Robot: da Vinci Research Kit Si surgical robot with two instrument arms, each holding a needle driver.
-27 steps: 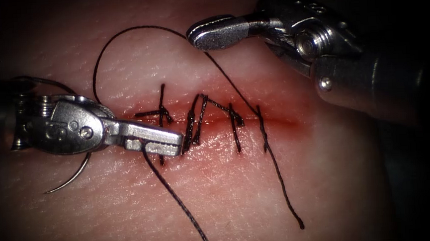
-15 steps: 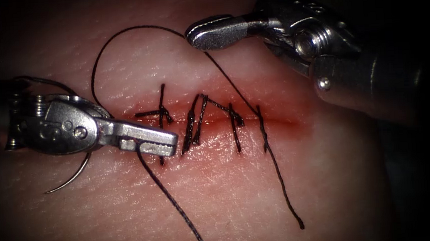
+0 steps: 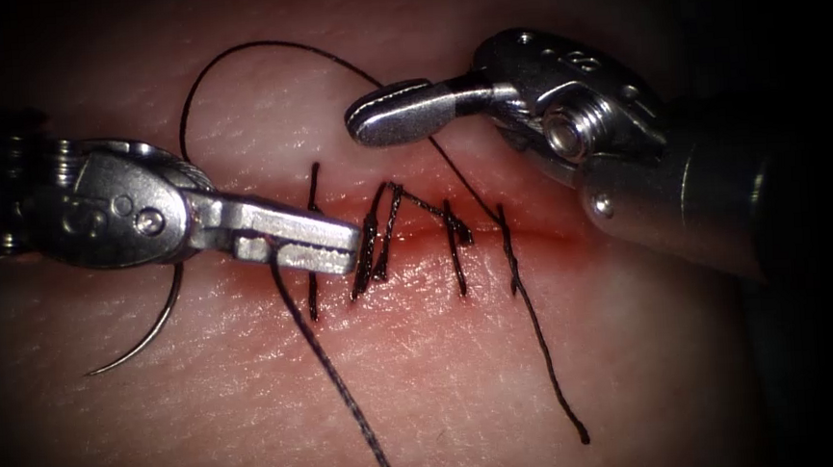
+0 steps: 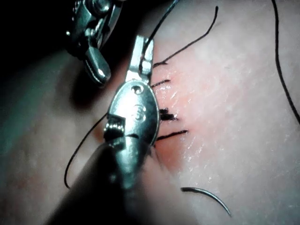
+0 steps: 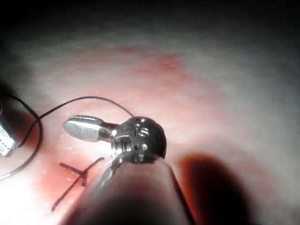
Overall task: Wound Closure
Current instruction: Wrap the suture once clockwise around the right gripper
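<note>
The left tool point(image 3: 326, 253) pinches the thread point(image 3: 334, 378) beside the cut point(image 3: 532, 234); the right tool point(image 3: 385, 120) is pressed together, empty; keep tension gentle. The needle point(image 3: 143, 342) lies free on the tissue point(image 3: 445, 376).

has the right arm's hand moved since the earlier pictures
Yes: the right arm's silver steel hand has come down and leftward, closer to the row of black stitches across the cut.

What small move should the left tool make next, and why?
Probably draw the left tool a little leftward: it is shut on the thread beside the stitches, and a slack loop lies above the cut. The right tool is shut, apparently holding nothing. The needle lies free on the tissue, lower left.
</note>
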